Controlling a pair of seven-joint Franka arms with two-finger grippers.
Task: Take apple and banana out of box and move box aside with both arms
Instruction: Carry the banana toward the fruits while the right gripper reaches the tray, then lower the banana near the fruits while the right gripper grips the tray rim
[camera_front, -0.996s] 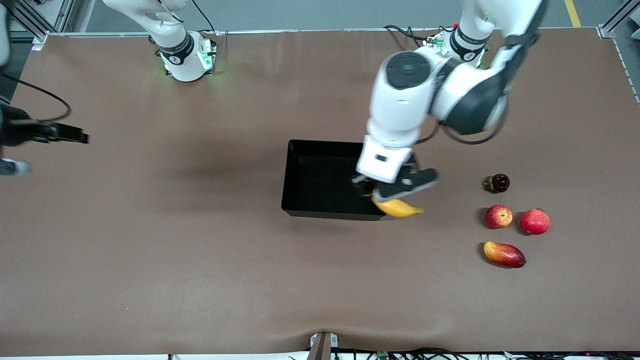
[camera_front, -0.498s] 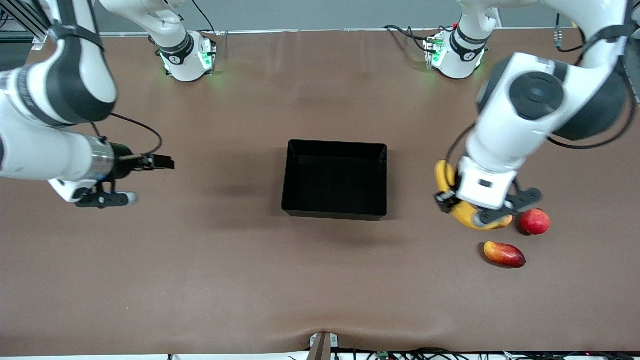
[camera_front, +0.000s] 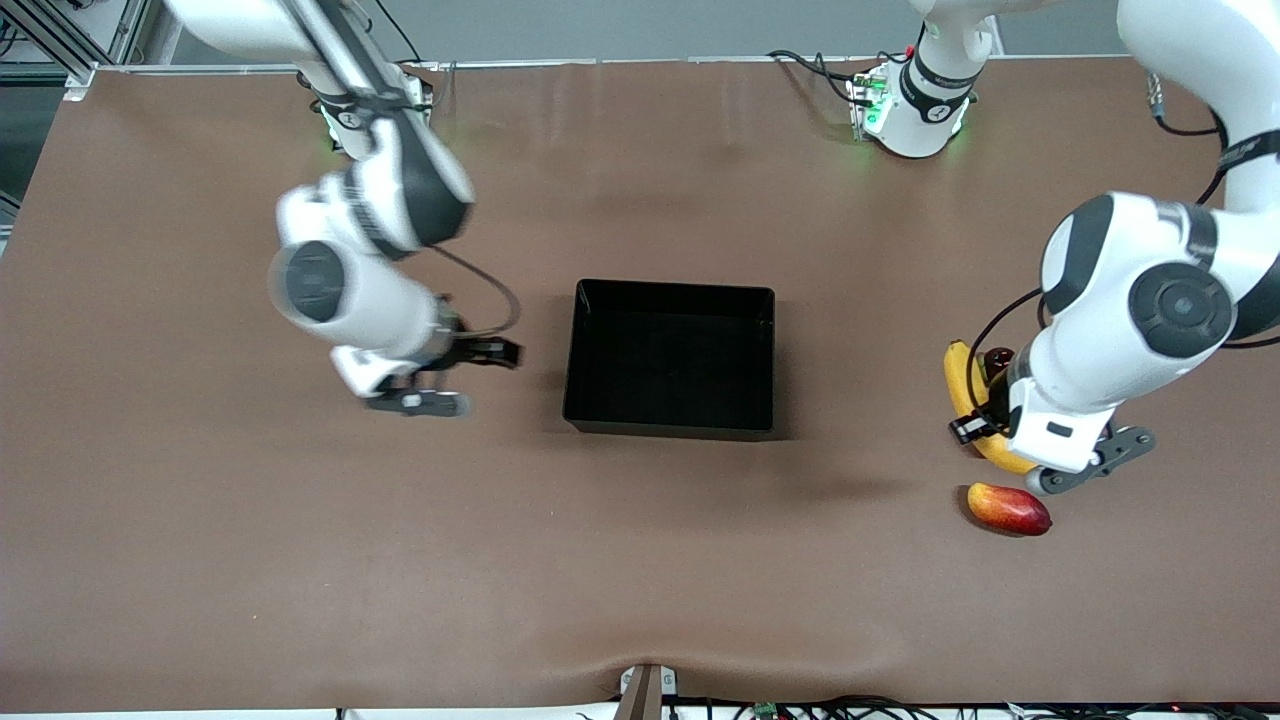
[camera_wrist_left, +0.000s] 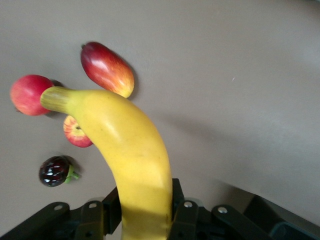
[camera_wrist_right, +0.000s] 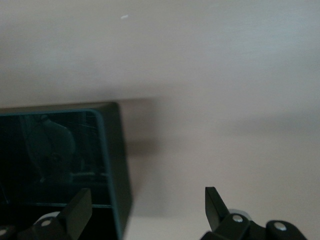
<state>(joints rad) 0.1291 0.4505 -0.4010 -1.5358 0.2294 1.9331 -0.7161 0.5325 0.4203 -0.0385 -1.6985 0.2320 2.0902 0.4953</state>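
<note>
Banana up in the left gripper, black box empty mid-table.

The table (camera_front: 200, 560) carries the black box (camera_front: 669, 420) (open-top, low-walled) near its centre. The left gripper (camera_front: 1040, 458) hangs over the fruit cluster toward the left arm's end of the table, fingers (camera_wrist_left: 186, 219) clamped on the banana (camera_wrist_left: 131, 165). The right gripper (camera_front: 440, 380) hovers just beside the box, on the side toward the right arm's end, fingers (camera_wrist_right: 216, 206) spread apart. Below the banana lie the mango (camera_front: 1008, 508), the pomegranate (camera_wrist_left: 27, 95), the apple (camera_wrist_left: 76, 134), half hidden, and a small dark fruit (camera_wrist_left: 55, 171).
</note>
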